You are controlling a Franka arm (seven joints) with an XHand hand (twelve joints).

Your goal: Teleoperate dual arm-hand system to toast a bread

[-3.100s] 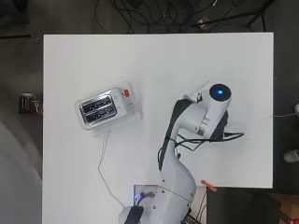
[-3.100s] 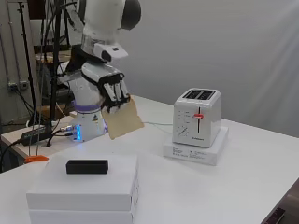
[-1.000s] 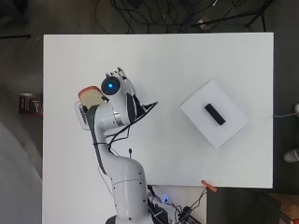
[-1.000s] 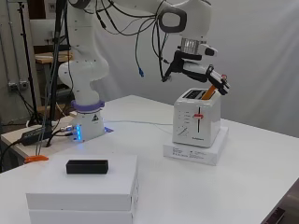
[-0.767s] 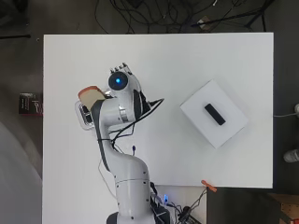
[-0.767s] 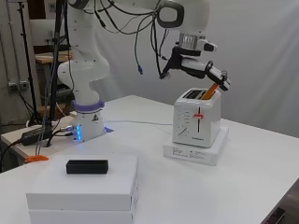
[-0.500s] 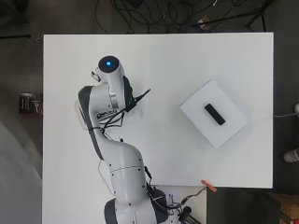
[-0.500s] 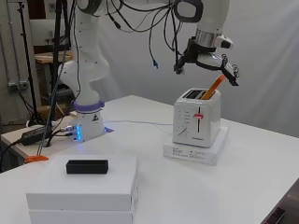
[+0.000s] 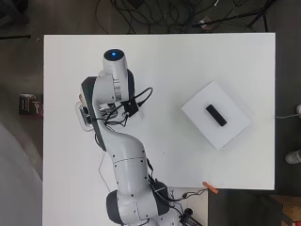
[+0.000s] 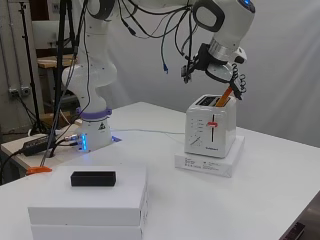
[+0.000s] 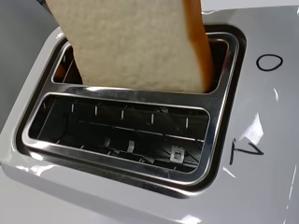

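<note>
While the arm reaches over the desk (image 10: 280, 190), scene reads so, left to right in side view:

Arm base: far left of hand, at desk edge, blue light on.
White box (image 10: 87, 202): well left of hand & lower, near front of desk; small black block (image 10: 93, 178) lies on top.
Toaster (image 10: 210, 131): right under hand, upright on a flat white box (image 10: 210, 161); red lever on its front.
Hand (image 10: 231, 80): above toaster's top, pointing down, black fingers (image 10: 240, 82) curled round upper part of bread slice, so closed on it, as far as side view shows.
Bread slice (image 11: 135, 42): tilted, lower edge inside one toaster slot, top part sticking out twd hand; other slot (image 11: 121, 135) beside it is open, wire guides visible.
Overhead: arm covers hand & most of toaster (image 9: 83, 115); only toaster's edge shows.
</note>
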